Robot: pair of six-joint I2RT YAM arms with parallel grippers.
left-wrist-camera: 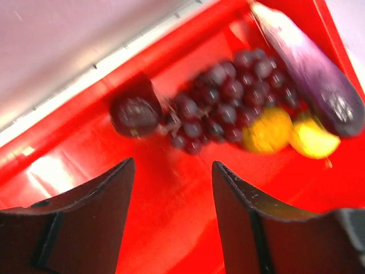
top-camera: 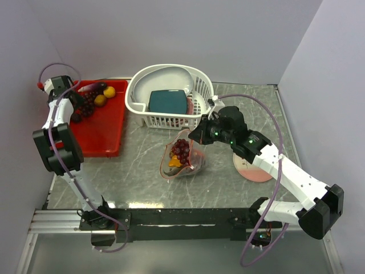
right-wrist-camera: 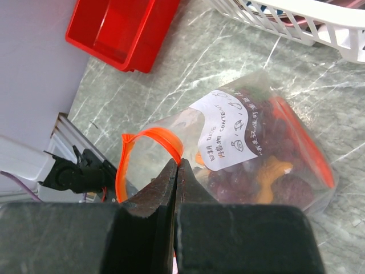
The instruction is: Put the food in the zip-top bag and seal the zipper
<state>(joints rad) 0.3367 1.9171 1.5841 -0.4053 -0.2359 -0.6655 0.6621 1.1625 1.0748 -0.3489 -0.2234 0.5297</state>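
The zip-top bag (top-camera: 183,165) stands mid-table with its mouth open. Grapes (top-camera: 181,149) and a lumpy orange-yellow piece (right-wrist-camera: 271,174) are inside it. My right gripper (right-wrist-camera: 178,162) is shut on the red-orange zipper (right-wrist-camera: 148,137) at the bag's far edge, holding the mouth up. My left gripper (left-wrist-camera: 173,165) hangs open over the red tray (left-wrist-camera: 171,228) with nothing between its fingers. Just beyond its tips lie a dark grape bunch (left-wrist-camera: 222,105), a purple eggplant (left-wrist-camera: 319,85) and yellow fruit (left-wrist-camera: 268,130). From above, the left gripper (top-camera: 77,105) is at the tray's far left.
A white slotted basket (top-camera: 132,91) with a teal dish (top-camera: 168,101) stands behind the bag. A pink-and-cream plate (top-camera: 254,170) lies under my right arm. The red tray lies below the left gripper.
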